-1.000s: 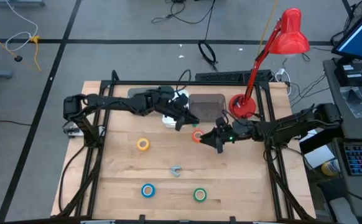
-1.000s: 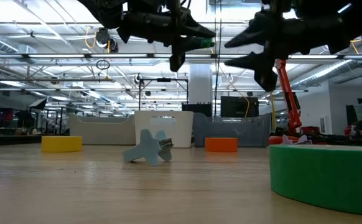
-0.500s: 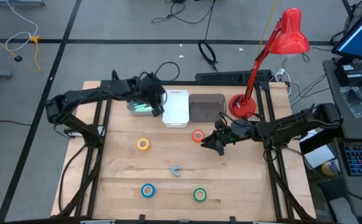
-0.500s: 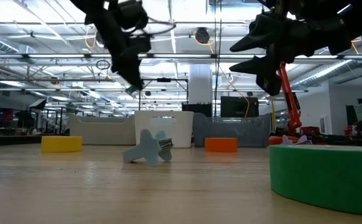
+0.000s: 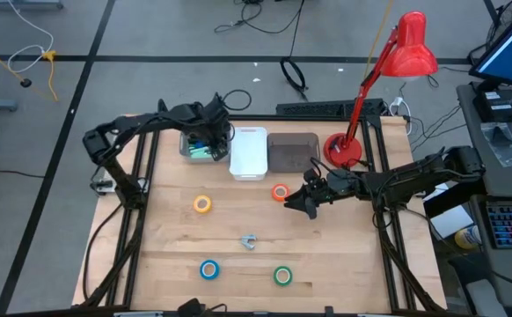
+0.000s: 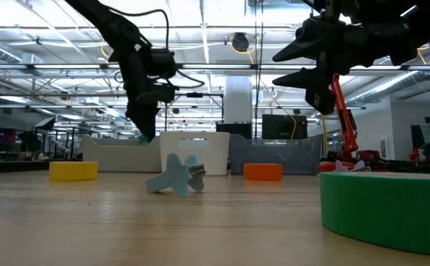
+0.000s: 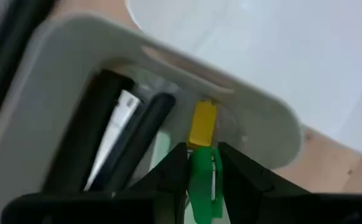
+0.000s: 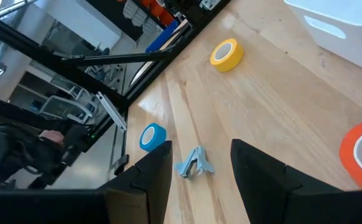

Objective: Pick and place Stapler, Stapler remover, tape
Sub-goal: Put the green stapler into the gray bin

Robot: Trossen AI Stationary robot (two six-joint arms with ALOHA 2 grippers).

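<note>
My left gripper [image 5: 205, 145] [image 7: 201, 155] points steeply down over the grey bin [image 5: 188, 151] at the table's far left, shut on a small green thing [image 7: 201, 183]. In that bin lie a long black shape with a pale strip [image 7: 116, 134], probably the stapler, and a yellow piece [image 7: 203, 123]. The pale blue stapler remover [image 5: 249, 240] [image 8: 193, 163] lies on the table. Yellow [image 5: 202, 204], orange [image 5: 280, 192], blue [image 5: 208, 269] and green [image 5: 282, 276] tape rolls lie flat around it. My right gripper [image 5: 302, 205] [image 8: 199, 149] hovers open beside the orange roll. My left gripper pinches the small green thing [image 7: 199, 174] between its two fingers, which come from above and point steeply down. The thing sticks out past the fingertips over the bin's inside. Whether its lower end touches anything in the bin I cannot tell.
A white bin [image 5: 248, 151] and a dark grey bin [image 5: 293, 151] stand in a row right of the grey one. A red desk lamp [image 5: 344, 150] stands at the far right. Black frame rails [image 5: 142, 176] run along the table's left and right sides.
My left gripper has swung from beside the orange roll, past the white bin, toward the table's far left, and now stands over the grey bin. It has tipped from nearly level to steeply down and sunk a lot, the green thing still between its fingers.
</note>
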